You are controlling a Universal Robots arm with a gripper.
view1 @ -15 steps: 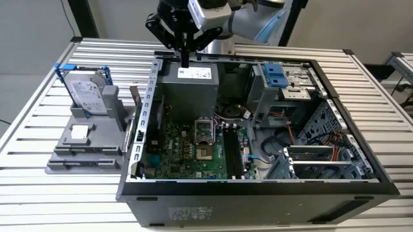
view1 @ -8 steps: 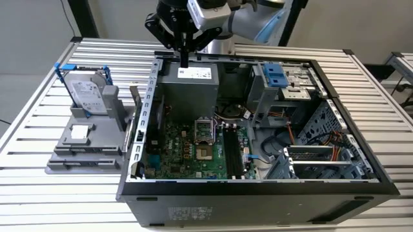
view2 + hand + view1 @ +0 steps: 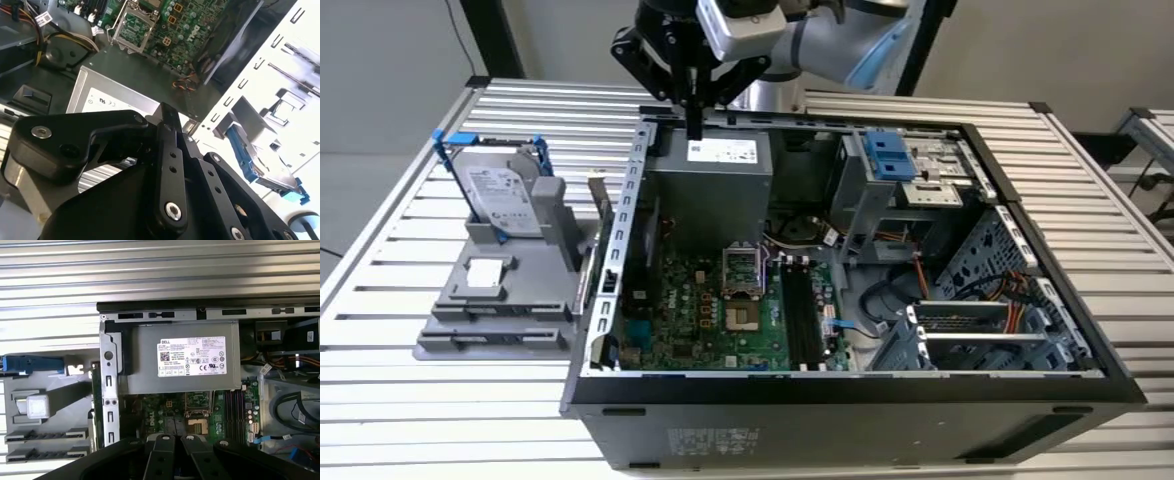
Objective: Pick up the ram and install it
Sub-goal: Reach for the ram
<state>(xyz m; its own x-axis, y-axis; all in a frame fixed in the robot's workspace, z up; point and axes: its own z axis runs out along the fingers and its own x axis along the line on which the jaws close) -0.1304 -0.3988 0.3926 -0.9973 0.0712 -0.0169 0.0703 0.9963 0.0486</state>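
1. The black hand point(image 3: 695, 130) hung from the grey-and-blue arm over the far rim of the computer case point(image 3: 854, 388), above the power supply point(image 3: 714, 175).
2. Its two slim, flat fingers point(image 3: 169, 150) were drawn together into one narrow blade. In the second wrist view the bolted bars met at the tip, and nothing could be seen held between them.
3. The ram point(image 3: 598, 200) appeared to be the thin, dark green board on edge at the side of the grey holder point(image 3: 494, 300). It sat just beside the case's perforated metal wall and well apart from the hand. The first wrist view showed it as a narrow green strip point(image 3: 93, 385) along that wall.
4. The case was a black-edged steel tower lying open on its side on the ribbed aluminium desk point(image 3: 454, 420).
5. The power supply was a plain grey metal box with a white label.
6. Below it lay the green motherboard point(image 3: 700, 320), with a square, shiny processor socket point(image 3: 738, 275) and long black memory slots point(image 3: 801, 305) beside it.
7. A silver hard drive point(image 3: 500, 190) in a blue bracket stood tilted on the stepped holder.
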